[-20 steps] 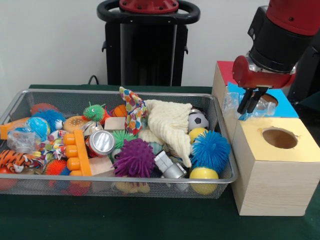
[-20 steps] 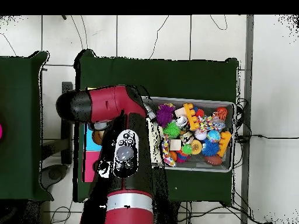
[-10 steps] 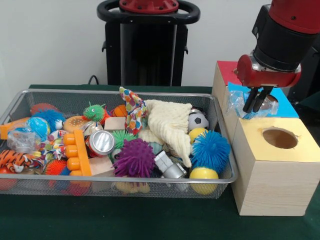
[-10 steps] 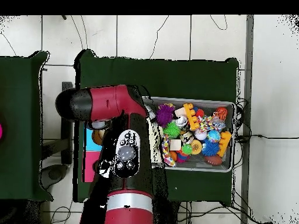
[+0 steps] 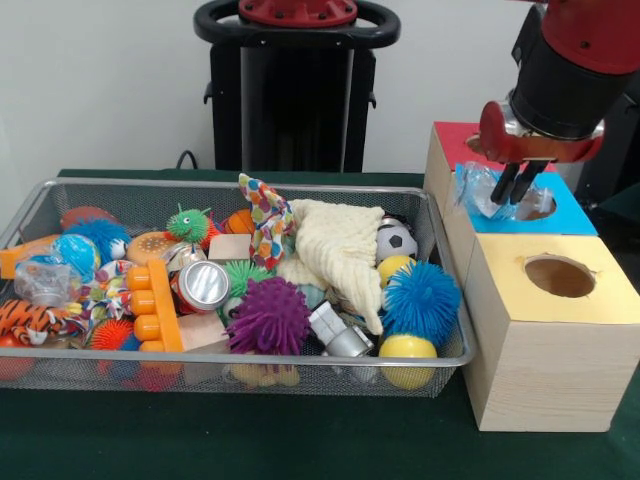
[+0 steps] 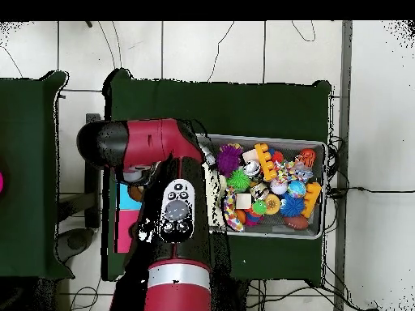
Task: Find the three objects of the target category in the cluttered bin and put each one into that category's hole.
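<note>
Well off to one side of the fingers and lower, in the front view: the bin (image 5: pixel 40 205), heaped with toys, a cream cloth (image 5: pixel 340 250) and a purple spiky ball (image 5: pixel 268 315). Directly beneath the fingertips: the blue surround, beside its hole. Gripper (image 5: pixel 512 186) above it, fingers close together, pinching a crumpled clear plastic wrapper (image 5: pixel 482 190).

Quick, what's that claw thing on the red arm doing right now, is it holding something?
End effector: closed on a crumpled clear plastic piece, beside the hole with the blue surround.
</note>
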Tool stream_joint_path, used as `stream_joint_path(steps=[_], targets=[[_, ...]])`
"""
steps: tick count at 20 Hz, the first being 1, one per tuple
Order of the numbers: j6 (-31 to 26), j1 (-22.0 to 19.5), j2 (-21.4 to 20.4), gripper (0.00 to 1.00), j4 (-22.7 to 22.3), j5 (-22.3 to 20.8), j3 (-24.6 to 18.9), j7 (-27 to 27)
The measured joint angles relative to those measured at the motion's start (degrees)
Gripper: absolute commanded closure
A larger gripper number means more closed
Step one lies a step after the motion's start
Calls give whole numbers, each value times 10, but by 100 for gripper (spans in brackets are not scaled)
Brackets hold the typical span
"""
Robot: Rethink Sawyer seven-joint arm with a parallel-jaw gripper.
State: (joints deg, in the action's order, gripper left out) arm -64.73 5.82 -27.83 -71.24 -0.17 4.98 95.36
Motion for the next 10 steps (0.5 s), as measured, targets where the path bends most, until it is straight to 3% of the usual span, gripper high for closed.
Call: stream_joint_path(steps=[10], targets=[[-71,2,20,100,1,15,0,0]])
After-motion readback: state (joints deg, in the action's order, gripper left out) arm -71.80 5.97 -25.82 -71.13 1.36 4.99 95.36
